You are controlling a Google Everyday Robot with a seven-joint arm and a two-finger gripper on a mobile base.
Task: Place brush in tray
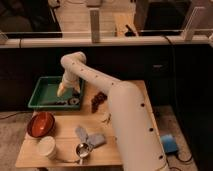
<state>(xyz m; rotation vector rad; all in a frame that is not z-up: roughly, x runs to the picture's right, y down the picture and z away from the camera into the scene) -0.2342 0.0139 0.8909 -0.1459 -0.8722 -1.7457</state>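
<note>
Here the gripper (62, 90) hangs over the right half of the green tray (37, 92), left of centre in the frame, at the end of the white arm (120, 110) that sweeps up from the lower right. It is released. A dark elongated object lying along the tray's near edge, just below the gripper, looks like the brush (64, 101), though its shape is too indistinct to be sure. If so, the brush is already inside the rim and the step in hand is getting clear.

To do that well, the judgement is to lift straight up first rather than swing sideways, since the tray's raised rim sits close on the right and a dragging finger could tip the brush back out or shift the tray. The dark red cluster (98, 100) sits just right of the tray, so any retreat should clear it too.

Lower left, the red-brown bowl (41, 124), white cup (47, 147), grey cloth (89, 136) and metal spoon (82, 150) lie well apart from the work on the wooden table (65, 120).
</note>
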